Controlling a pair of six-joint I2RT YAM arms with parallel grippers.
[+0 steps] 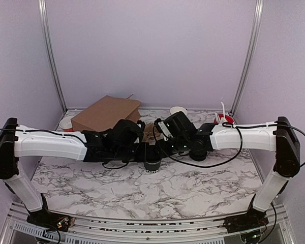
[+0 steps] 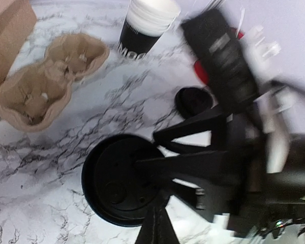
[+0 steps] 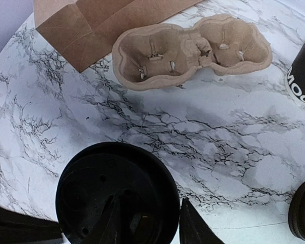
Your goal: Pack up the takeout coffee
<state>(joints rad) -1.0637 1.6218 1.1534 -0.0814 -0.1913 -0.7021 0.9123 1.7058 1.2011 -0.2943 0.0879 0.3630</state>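
1. The coffee cup (image 1: pixel 152 165) is standing mid-table, just near of the cardboard carrier (image 3: pixel 193 51).
2. The left gripper (image 2: pixel 155 223), fingers pressed together, is hovering at the lid's edge. The right gripper (image 3: pixel 150 201), fingers spread, is straddling the rim.
3. An off-centre push risks tipping the cup or popping its lid.
4. The cup is pointing lid-up, its long axis vertical.
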